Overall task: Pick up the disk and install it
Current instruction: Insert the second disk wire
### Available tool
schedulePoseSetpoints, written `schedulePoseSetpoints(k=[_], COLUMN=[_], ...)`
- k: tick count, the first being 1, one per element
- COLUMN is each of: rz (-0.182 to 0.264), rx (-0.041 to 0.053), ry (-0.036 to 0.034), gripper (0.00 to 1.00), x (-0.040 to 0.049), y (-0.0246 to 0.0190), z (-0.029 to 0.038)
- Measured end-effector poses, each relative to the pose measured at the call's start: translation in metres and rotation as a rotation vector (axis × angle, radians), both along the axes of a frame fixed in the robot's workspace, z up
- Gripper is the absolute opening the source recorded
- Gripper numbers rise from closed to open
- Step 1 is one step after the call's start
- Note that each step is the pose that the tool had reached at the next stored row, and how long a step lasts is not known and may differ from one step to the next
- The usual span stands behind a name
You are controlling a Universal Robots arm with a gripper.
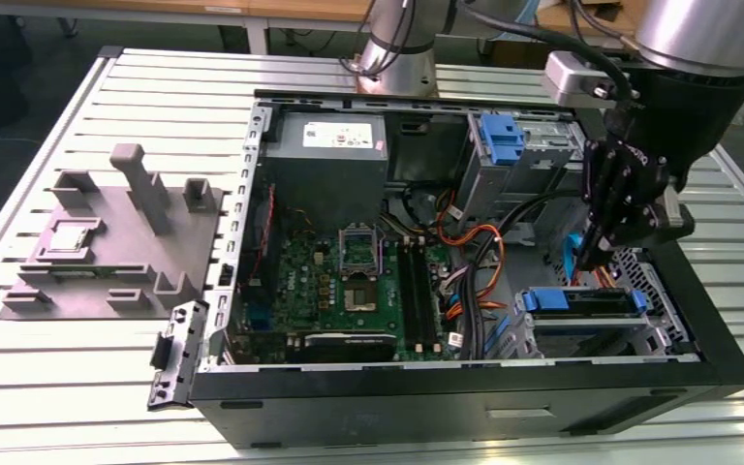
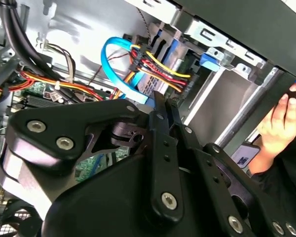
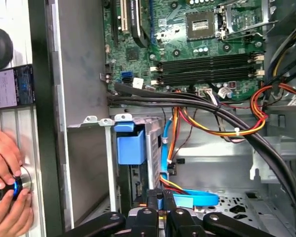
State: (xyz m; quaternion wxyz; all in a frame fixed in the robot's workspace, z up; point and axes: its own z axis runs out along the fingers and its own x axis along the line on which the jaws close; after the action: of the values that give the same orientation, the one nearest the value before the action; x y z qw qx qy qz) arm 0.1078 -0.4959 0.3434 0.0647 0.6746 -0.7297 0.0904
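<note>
Computer case: lay open on the slatted counter.
Motherboard: green, flat inside the case.
Power-supply box: grey, white sticker, beside the motherboard.
Grey fixture: on the counter, toward the exterior view's left.
Cables: black bundle across the interior.

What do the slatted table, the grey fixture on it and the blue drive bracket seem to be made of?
Slatted table: looks like bare aluminium, pale with a dull sheen and long grooves.
Grey fixture: probably plastic, uniformly matte with blocky shapes.
Blue drive bracket: likely moulded plastic, solid colour, smooth, slightly glossy.
</note>
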Motion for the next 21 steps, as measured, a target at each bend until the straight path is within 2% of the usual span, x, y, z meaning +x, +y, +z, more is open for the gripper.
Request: schedulePoseSetpoints(k=[4,6,11,13,16,21], rz=[0.0,0.0,0.0,0.0,0.0,0.0], rx=[-0.0001,0.0075,0.0598,0.0748,0.0768,0.0766], ry=[0.0,0.0,0.0,-0.0001,0.0,0.0], gripper=[0.16,0.16,0.16,0.16,0.16,0.16], x=[0.0,0.0,0.0,0.0,0.0,0.0], y=[-0.0037,-0.0069,-0.0139,-0.0178,-0.0233,-0.0285], z=[0.0,-0.0003,-0.0008,-0.0009,-0.001,-0.0009])
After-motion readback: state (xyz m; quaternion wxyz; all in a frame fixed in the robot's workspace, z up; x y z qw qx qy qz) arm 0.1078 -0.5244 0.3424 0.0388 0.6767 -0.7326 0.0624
